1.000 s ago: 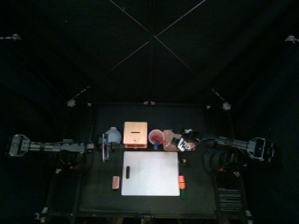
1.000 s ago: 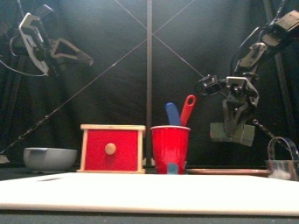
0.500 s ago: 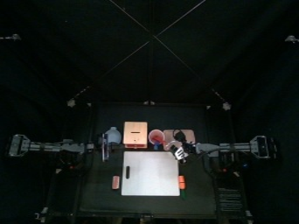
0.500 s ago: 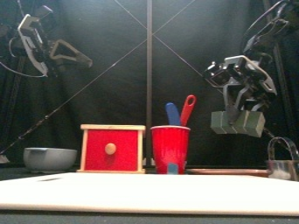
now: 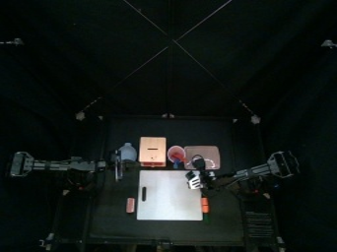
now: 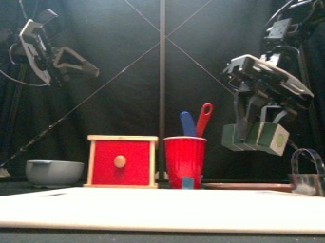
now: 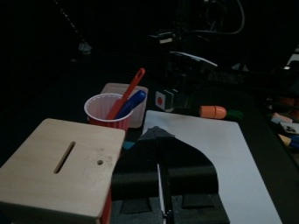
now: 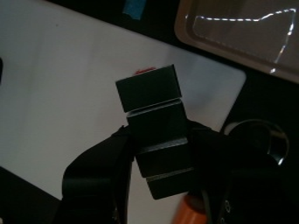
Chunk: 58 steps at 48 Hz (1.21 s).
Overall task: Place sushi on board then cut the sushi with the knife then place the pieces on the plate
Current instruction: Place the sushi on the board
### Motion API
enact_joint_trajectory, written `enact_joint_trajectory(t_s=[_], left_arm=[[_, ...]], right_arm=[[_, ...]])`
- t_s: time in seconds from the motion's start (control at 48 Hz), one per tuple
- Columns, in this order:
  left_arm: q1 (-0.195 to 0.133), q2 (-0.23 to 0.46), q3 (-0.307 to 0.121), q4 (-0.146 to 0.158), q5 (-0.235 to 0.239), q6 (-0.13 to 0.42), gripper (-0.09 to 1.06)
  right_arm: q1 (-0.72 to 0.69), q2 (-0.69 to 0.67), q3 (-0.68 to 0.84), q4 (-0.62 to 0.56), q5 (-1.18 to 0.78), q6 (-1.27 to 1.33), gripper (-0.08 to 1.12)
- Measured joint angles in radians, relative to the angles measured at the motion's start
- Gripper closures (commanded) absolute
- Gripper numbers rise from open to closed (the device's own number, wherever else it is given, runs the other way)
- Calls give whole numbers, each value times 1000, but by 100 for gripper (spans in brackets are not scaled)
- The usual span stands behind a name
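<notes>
A dark green sushi roll (image 8: 155,109) of joined blocks hangs in the air with my right gripper (image 8: 159,149) shut on it. In the top view the right gripper (image 5: 198,180) is above the back right corner of the white board (image 5: 168,197). In the front view the roll (image 6: 252,138) hangs well above table height. The pink tray (image 5: 202,156) lies behind that corner. A red cup (image 6: 185,161) holds a blue knife (image 6: 187,122) and a red knife (image 6: 203,117). My left gripper (image 5: 121,169) rests shut at the board's back left, holding nothing.
A wooden box (image 6: 122,160) with a red drawer front stands left of the cup. A blue-grey bowl (image 6: 53,172) sits further left. A metal cutter (image 6: 307,172) stands at the right. Two small orange toys (image 5: 130,205) (image 5: 204,205) lie at the board's left and right edges.
My right gripper has carried the sushi roll from above the pink tray toward the front, over the board's back right corner. The left arm has not moved.
</notes>
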Motion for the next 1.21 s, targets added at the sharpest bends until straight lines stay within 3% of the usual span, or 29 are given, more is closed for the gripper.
enact_joint_trajectory(t_s=[0.354, 0.792, 1.062, 1.208], left_arm=[[0, 0, 0, 2, -2, 0, 99], [2, 0, 0, 3, 0, 0, 99], [0, -6, 2, 18, 2, 0, 99], [2, -8, 5, 31, 25, 0, 99]], right_arm=[[121, 212, -202, -11, 114, 296, 46], [94, 414, -459, 110, 256, 331, 45], [43, 522, -574, 133, 282, 325, 45], [32, 541, -589, 187, 290, 327, 45]])
